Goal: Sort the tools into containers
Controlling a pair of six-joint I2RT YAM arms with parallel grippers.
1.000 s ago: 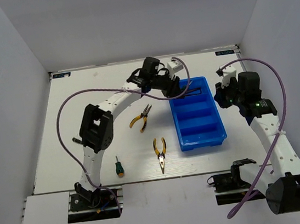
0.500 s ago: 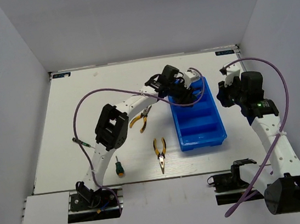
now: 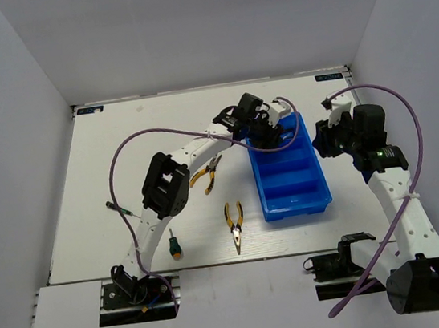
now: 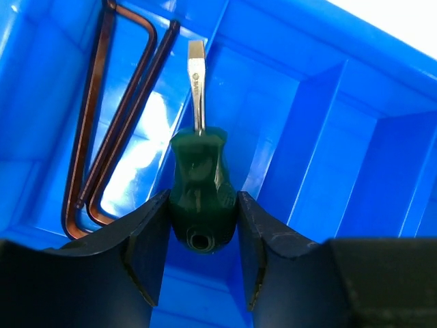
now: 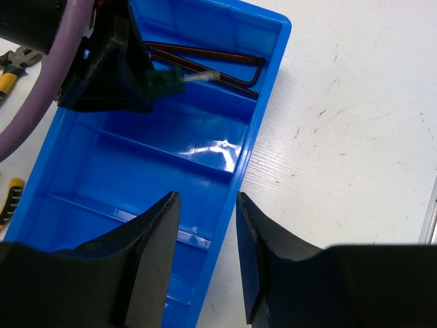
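Blade-first, screwdriver [image 4: 199, 174] straight out from gripper [image 4: 202, 208]

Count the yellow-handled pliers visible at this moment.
2. One pair lies on the table just left of the blue tray; the other lies nearer the arm bases. None shows in the visible tray compartments.

A flat white tabletop [image 3: 120, 145] fills the middle of the overhead view. Plain pale grey walls [image 3: 202, 29] enclose it at the back and on both sides. A small dark rectangular label [image 3: 89, 111] sits at the far left corner, and a second dark label [image 3: 333, 76] at the far right corner. Close up, faint dark scuff marks [image 5: 334, 89] speckle the white surface.
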